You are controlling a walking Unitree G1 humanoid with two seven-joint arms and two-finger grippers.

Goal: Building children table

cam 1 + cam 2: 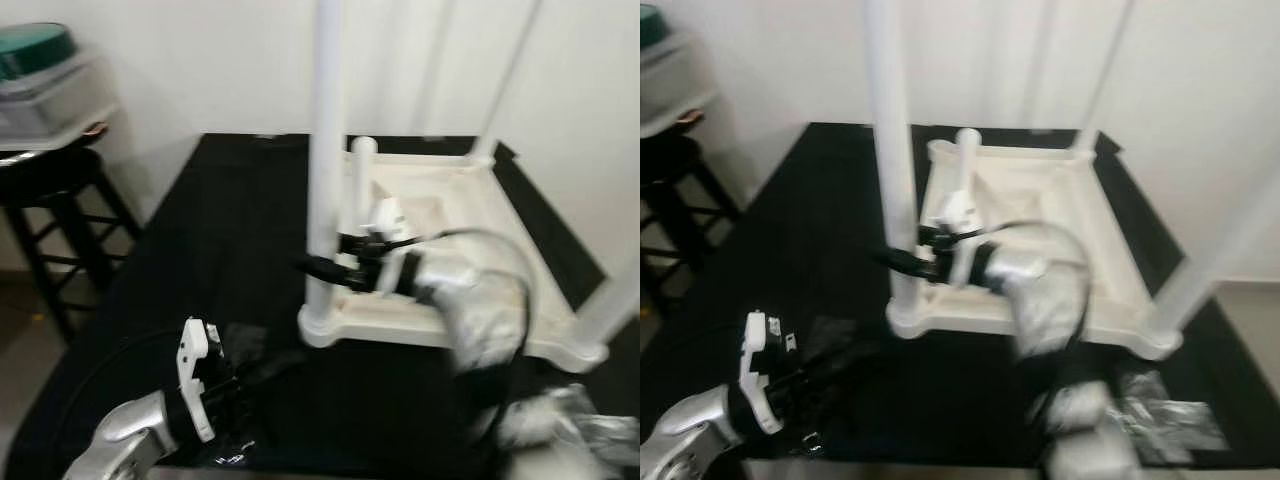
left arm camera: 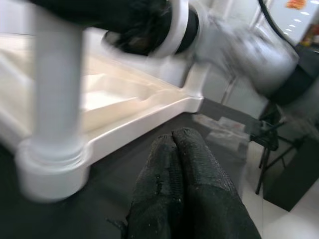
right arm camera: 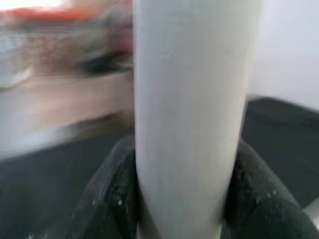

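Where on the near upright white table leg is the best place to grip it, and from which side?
Low on the round shaft of the leg, just above its socket collar in the upturned tabletop, coming level from the robot's right. The right gripper already clamps it there, fingers on opposite sides.

The white plastic children's table [image 1: 455,215] lies upside down on a black surface, its ribbed square underside facing up. White round legs stand upright from its corners: the near-left leg [image 1: 325,160] rises from its corner socket, a loose white leg [image 1: 360,190] lies in the upturned tabletop behind it, and the far-right leg [image 1: 515,75] and near-right leg [image 1: 610,305] lean slightly in the blurred views.
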